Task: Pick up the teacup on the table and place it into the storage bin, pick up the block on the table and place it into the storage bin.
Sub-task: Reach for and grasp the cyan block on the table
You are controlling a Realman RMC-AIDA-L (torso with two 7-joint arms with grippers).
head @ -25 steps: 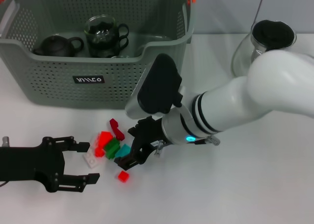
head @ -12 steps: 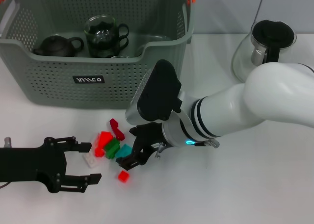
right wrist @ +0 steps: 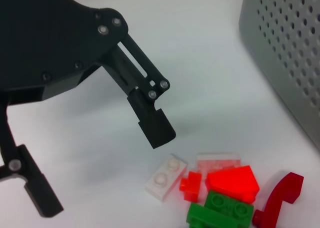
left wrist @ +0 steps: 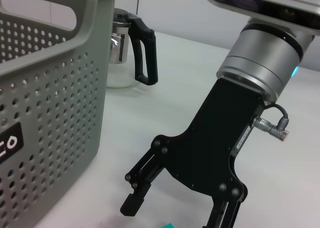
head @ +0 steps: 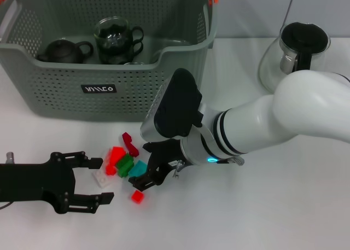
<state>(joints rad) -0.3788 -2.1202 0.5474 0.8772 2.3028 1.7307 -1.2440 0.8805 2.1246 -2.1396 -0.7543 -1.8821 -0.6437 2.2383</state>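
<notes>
The storage bin [head: 98, 94] stands at the back left, and inside it are stacked glass teacups [head: 112, 38] and a dark teapot [head: 63, 51]. No teacup shows on the table. In front of the bin lies a pile of blocks: red [head: 116, 153], green [head: 124, 163], teal [head: 138, 168], white [head: 101, 178], a dark red curved piece [head: 130, 143] and a small red one [head: 137, 196]. My right gripper [head: 142, 166] hangs open over the teal block. My left gripper [head: 99, 179] lies open just left of the pile. The right wrist view shows the left gripper [right wrist: 100, 168] near the white block [right wrist: 166, 176].
A glass pitcher [head: 298, 50] with a black lid and handle stands at the back right, behind my right arm. The bin wall [left wrist: 45, 128] is close beside the right gripper [left wrist: 172, 215] in the left wrist view. White table lies in front and to the right.
My right arm's elbow has sunk slightly while its gripper stays over the blocks. The left gripper has hardly moved.
</notes>
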